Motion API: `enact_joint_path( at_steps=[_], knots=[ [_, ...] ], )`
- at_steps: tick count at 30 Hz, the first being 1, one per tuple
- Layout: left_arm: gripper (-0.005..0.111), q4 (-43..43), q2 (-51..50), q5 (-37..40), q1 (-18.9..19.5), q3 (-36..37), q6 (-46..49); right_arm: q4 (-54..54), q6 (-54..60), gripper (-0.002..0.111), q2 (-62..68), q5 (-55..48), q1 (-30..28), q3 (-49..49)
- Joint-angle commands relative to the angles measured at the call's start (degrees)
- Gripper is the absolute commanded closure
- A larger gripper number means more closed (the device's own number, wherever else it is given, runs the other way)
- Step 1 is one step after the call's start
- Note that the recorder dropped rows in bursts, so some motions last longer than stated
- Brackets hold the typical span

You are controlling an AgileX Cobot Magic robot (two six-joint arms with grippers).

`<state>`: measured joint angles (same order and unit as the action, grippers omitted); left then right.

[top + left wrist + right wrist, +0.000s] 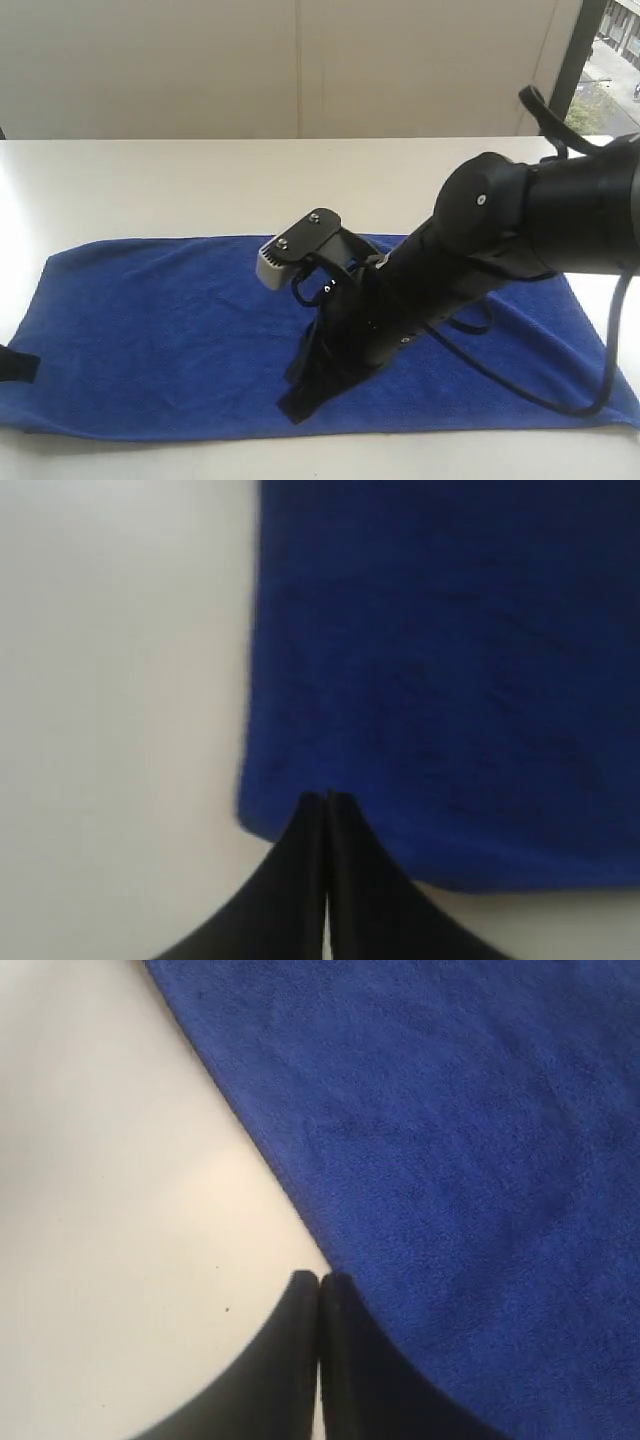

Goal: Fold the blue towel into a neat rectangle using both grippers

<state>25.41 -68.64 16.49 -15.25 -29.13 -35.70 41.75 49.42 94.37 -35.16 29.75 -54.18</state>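
While the blue towel [150, 330] lies spread flat on my white desk [150, 180] in the exterior view, the right tool [298, 398] is raised over its near edge, about mid-length. Left wrist view: left tool [327, 802] pressed together, tips well above the towel's hem by a corner. Right wrist view: that tool's pressed together too, above where towel meets desk. Can't tell if either actually has cloth pinched.

The blue towel [180, 330] is plain, unpatterned deep royal blue. The tabletop [150, 190] is off-white. The left end effector [328, 798] and right end effector [318, 1280] are black.
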Motion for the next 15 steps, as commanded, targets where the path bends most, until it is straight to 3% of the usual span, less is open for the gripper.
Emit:
enact_joint_path(
  at_steps=[1, 5, 13, 15],
  knots=[
    [0.107, -36.68, -3.75, 7.55, 0.16, -5.54, 40.60, -3.80, -0.11, 0.108, 0.10, 2.35, 0.44, -0.43],
    [0.107, -57.28, -6.38, 17.64, 0.30, -10.69, 67.12, -14.40, -10.11, 0.108, 0.10, 7.26, 0.44, -0.43],
    [0.107, -59.88, -9.51, 9.62, 0.30, -11.49, 70.12, -45.60, -42.03, 0.108, 0.10, 7.66, -3.38, 0.80],
    [0.107, -59.88, -10.71, 8.92, 0.30, -11.49, 70.21, -49.10, -46.60, 0.108, 0.10, 7.66, -5.09, 2.25]
  ],
)
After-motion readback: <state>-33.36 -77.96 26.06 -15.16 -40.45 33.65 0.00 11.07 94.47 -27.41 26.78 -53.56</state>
